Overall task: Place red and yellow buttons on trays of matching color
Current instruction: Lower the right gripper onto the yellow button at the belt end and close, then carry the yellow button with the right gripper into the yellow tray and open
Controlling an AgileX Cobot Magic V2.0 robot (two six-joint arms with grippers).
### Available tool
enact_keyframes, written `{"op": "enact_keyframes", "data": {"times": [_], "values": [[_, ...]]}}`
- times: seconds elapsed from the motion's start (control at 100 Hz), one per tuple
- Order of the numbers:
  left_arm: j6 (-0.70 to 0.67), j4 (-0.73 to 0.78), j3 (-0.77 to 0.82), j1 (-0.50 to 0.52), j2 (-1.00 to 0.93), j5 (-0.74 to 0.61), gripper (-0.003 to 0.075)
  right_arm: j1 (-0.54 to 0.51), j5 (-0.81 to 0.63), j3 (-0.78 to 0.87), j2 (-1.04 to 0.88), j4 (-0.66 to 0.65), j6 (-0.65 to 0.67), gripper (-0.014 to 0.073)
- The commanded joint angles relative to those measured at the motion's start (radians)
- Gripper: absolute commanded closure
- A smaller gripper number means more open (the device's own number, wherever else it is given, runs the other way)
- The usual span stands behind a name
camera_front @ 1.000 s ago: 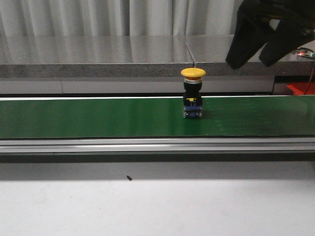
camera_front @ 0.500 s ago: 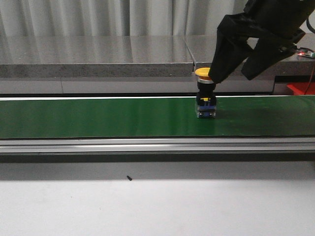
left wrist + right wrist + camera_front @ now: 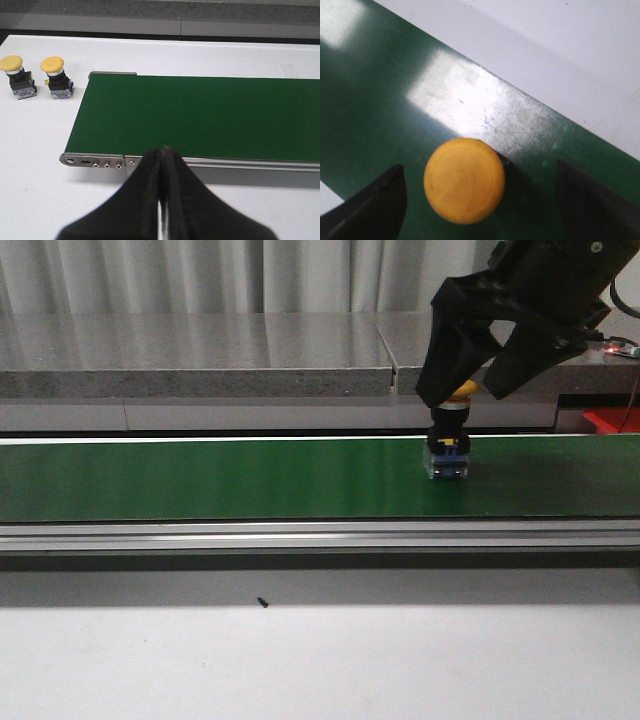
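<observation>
there, on the green conveyor belt [image 3: 220, 478], a yellow button [image 3: 449, 445] stands upright on its black and blue base, toward the right part of the belt as the front view shows it. the right gripper [image 3: 474, 392] hangs over it with its two dark fingers spread wide, one on each side of the yellow cap, and neither finger visibly touches it; in the front view the fingers cover most of the cap, so only a sliver of yellow shows between them. the right wrist view looks straight down on the round yellow cap [image 3: 464, 180], which sits between the fingertips [image 3: 372, 205] but nearer to one of them, with green belt showing in the gaps on both sides. the left gripper [image 3: 161, 165] is seen only in its own wrist view, where its black fingers are pressed together with no gap and nothing between them, held above the near metal edge of the belt by the belt's end. beyond that end, on the white table [image 3: 40, 145], two more yellow buttons [image 3: 17, 76] [image 3: 56, 77] stand upright side by side, close together but apart, just off the belt's corner.
</observation>
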Motion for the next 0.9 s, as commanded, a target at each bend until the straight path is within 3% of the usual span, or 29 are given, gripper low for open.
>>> {"op": "enact_keyframes", "data": {"times": [0.0,0.14,0.45,0.73,0.89], "values": [[-0.001,-0.013,-0.029,-0.008,0.006,-0.065,0.0741,-0.002,-0.060,-0.032,-0.021,0.024,-0.001,-0.0003],[-0.001,-0.013,-0.029,-0.008,0.006,-0.065,0.0741,-0.002,-0.073,-0.032,-0.001,0.023,-0.001,0.0036],[-0.001,-0.013,-0.029,-0.008,0.006,-0.065,0.0741,-0.006,-0.046,-0.034,0.001,0.008,-0.001,0.0338],[-0.001,-0.013,-0.029,-0.008,0.006,-0.065,0.0741,-0.024,0.046,-0.100,-0.076,-0.041,0.029,0.0346],[-0.001,-0.013,-0.029,-0.008,0.006,-0.065,0.0741,-0.120,0.088,-0.095,-0.182,-0.055,0.055,0.0346]]}}
